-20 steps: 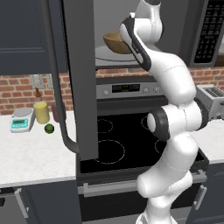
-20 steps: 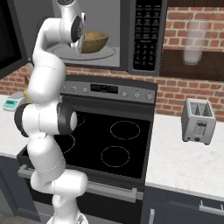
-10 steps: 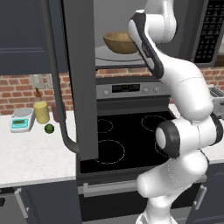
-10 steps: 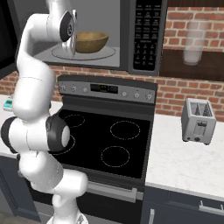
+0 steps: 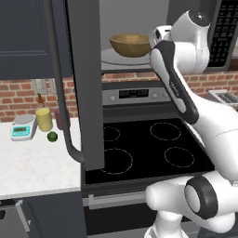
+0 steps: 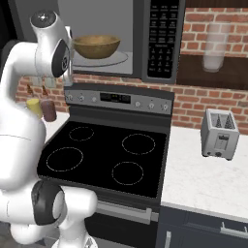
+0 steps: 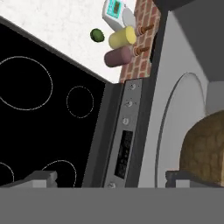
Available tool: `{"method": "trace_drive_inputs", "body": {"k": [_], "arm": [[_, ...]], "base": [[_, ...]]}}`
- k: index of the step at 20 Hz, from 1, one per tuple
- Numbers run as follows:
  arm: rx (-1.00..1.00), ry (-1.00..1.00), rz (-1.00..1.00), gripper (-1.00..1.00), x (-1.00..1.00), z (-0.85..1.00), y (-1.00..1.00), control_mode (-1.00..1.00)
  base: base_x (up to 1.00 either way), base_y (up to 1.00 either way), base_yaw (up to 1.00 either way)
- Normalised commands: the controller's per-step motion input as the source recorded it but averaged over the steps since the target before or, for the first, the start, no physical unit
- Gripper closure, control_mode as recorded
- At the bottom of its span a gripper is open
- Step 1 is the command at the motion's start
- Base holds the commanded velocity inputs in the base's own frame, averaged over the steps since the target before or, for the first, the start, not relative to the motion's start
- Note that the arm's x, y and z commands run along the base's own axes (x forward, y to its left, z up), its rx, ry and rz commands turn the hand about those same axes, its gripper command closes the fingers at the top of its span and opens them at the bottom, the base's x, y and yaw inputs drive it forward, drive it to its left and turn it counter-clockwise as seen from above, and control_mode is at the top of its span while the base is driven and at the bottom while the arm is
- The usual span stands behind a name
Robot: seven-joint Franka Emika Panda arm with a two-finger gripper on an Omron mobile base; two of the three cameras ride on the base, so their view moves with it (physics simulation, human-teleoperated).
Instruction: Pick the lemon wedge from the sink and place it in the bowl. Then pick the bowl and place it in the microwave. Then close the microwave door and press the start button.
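The light-brown wooden bowl (image 5: 130, 45) (image 6: 96, 46) stands on the round glass turntable (image 7: 175, 118) inside the microwave (image 6: 145, 68). My gripper (image 7: 114, 178) is open with nothing between its fingertips (image 7: 41, 177). It hovers just outside the opening, and the bowl (image 7: 205, 148) lies off its right tip. The microwave door (image 5: 86, 83) hangs wide open on the left, its long bar handle (image 5: 58, 93) facing the room. The button panel (image 6: 162, 38) is on the microwave's right side. The lemon wedge is hidden and the sink is out of view.
Below the microwave is a black stove top (image 6: 106, 155) with a control strip (image 5: 135, 94). On the left counter are a small scale (image 5: 23, 128), a yellow jar (image 5: 44, 119), a maroon jar (image 7: 118, 57) and a green lime (image 5: 52, 136). A toaster (image 6: 220, 134) stands on the right counter.
The gripper has let go of the bowl, opened wide and drawn back out of the microwave. The arm's elbow has swung outward. The bowl stays on the turntable.
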Motion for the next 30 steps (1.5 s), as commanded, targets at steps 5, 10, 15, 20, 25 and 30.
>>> {"method": "trace_drive_inputs", "body": {"k": [5,10,15,20,25,30], "arm": [[-0.14,0.01,0.13,-1.0,-1.0,-0.67,0.07,-1.0],[-0.22,0.06,0.13,-1.0,-1.0,-0.92,0.18,-1.0],[-0.18,0.02,0.02,-1.0,-1.0,-0.34,0.16,-1.0],[-0.1,0.0,0.0,-1.0,-1.0,0.0,0.09,-1.0],[-0.06,0.0,-0.08,-1.0,-1.0,0.12,0.08,-1.0],[-0.02,-0.03,-0.07,-1.0,-1.0,0.1,0.37,-1.0]], "base": [[0.0,0.0,0.0],[0.0,0.0,0.0],[0.0,0.0,0.0],[0.0,0.0,0.0],[0.0,0.0,0.0],[0.0,0.0,0.0]]}}
